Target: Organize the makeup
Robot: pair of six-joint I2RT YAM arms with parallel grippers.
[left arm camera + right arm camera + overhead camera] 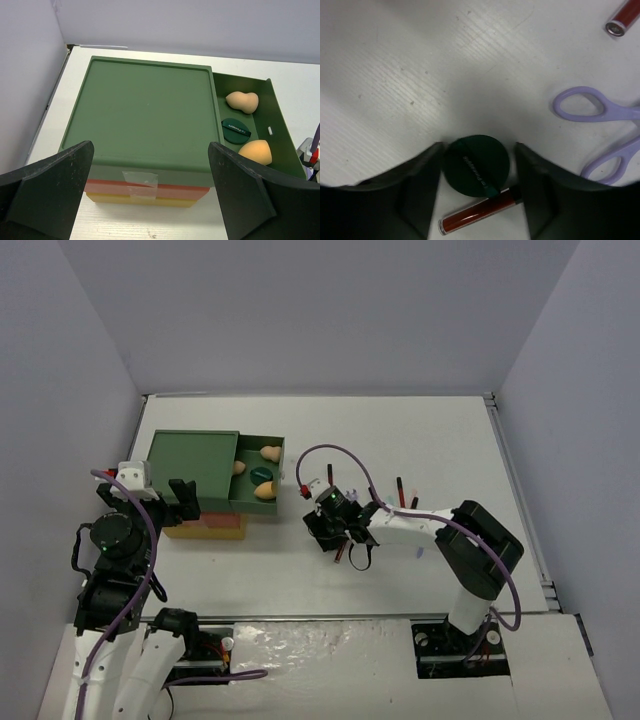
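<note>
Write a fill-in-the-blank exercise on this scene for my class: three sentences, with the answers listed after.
1. The open green drawer holds ____ peach sponges and one dark green disc.
2. The right gripper straddles another green disc lying on the ____.
3. The left gripper hovers over the drawer box with its jaws ____.
Answers: two; table; open.

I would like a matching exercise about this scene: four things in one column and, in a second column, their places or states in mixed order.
Things:
1. gourd-shaped peach sponge
2. lavender scissor-like tool
3. green disc beside a red stick
4. left gripper

Places or states:
A. between the fingers of the right gripper
B. jaws wide open, facing the drawer box
C. in the open green drawer
D. lying free on the table

Pairs: 1-C, 2-D, 3-A, 4-B
</note>
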